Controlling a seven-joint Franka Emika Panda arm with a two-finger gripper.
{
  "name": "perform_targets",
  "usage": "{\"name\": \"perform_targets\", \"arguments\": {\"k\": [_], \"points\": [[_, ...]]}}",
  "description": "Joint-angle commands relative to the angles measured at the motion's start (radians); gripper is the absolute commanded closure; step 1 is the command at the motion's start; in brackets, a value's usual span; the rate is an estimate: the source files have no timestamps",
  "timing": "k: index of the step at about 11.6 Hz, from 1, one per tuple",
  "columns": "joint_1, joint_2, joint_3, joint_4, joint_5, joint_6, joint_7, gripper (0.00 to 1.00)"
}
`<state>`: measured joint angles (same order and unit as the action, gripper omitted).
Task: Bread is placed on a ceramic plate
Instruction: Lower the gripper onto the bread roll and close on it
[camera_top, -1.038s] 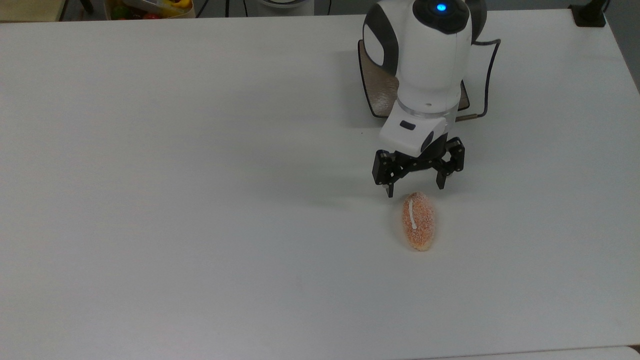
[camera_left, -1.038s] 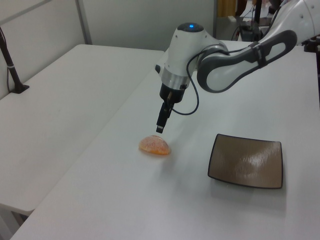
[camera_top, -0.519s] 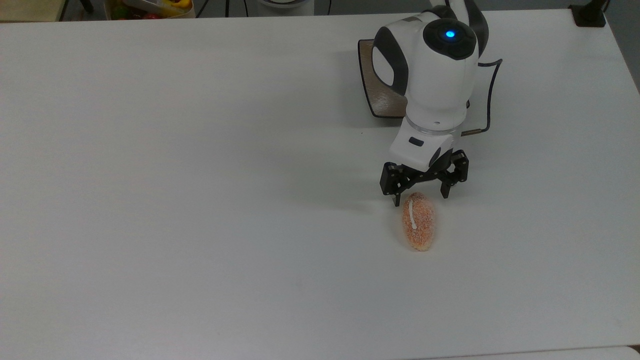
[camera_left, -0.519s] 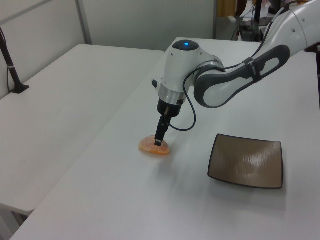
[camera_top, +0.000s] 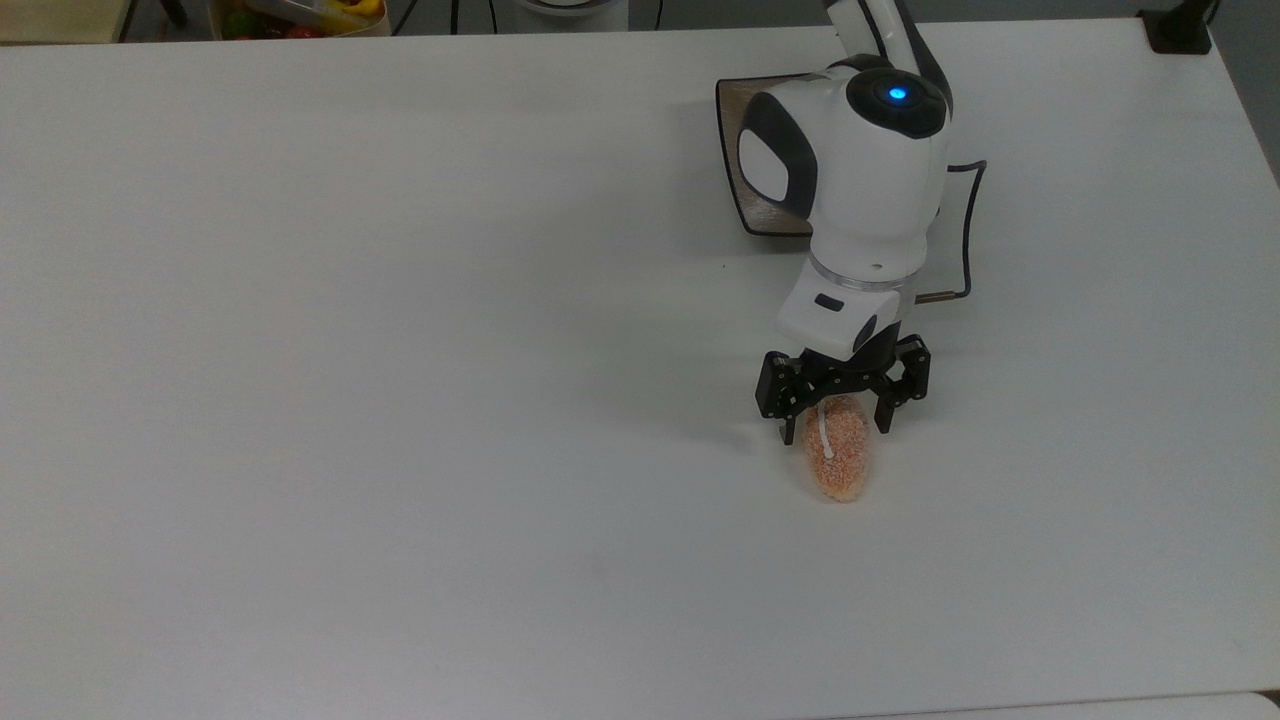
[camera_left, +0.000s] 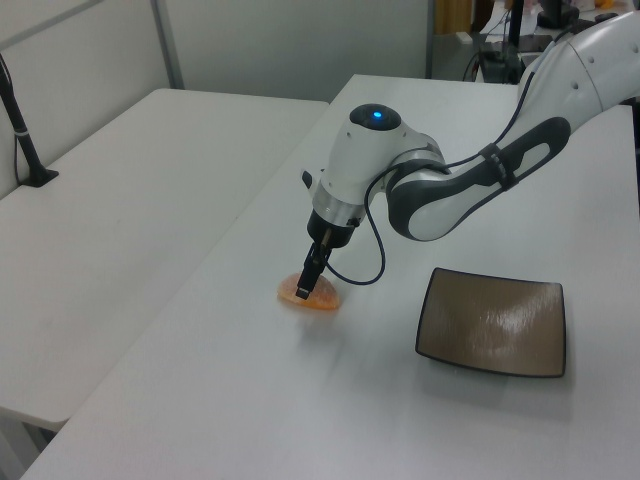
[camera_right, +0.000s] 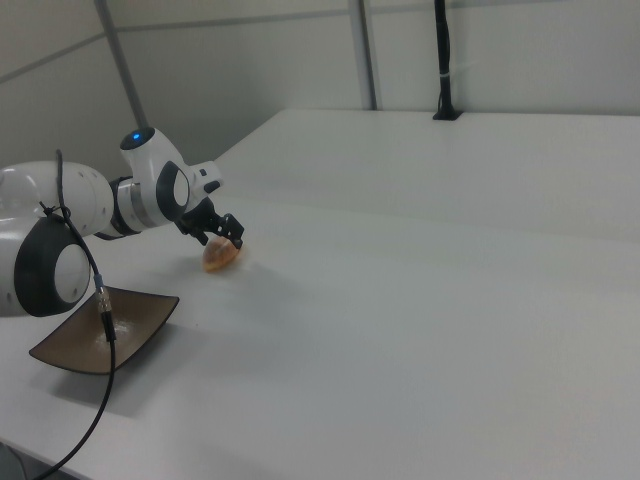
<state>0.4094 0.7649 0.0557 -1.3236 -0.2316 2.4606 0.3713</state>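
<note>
Brown ceramic plate (camera_left: 491, 322) with nothing inside, well apart from bread (camera_top: 840, 464). Gripper (camera_top: 832, 434) spread open astride bread, not clamped.

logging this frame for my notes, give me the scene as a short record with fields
bread: lying on the table, not on the plate
plate: empty, apart from the bread, at the left view's right
hand: open, fingers straddling the bread's near end in the top view, one on each side
grasp: not yet closed on the bread
arm: reaches over the plate in the top view
background: box of coloured items past the table's far edge in the top view
task state: bread not yet placed
</note>
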Motion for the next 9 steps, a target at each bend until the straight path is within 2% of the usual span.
{"name": "perform_targets", "arguments": {"k": [1,2,3,6,7,8,9], "points": [[0.020,0.036,-0.013,0.027,-0.029,0.018,0.050,0.00],[0.026,0.036,-0.013,0.026,-0.031,0.018,0.051,0.00],[0.026,0.036,-0.013,0.026,-0.031,0.017,0.051,0.08],[0.028,0.034,-0.013,0.021,-0.034,0.015,0.049,0.48],[0.028,0.033,-0.013,0.020,-0.034,0.014,0.049,0.64],[0.028,0.030,-0.013,0.017,-0.034,0.011,0.049,0.72],[0.028,0.022,-0.011,0.015,-0.032,0.002,0.049,0.73]]}}
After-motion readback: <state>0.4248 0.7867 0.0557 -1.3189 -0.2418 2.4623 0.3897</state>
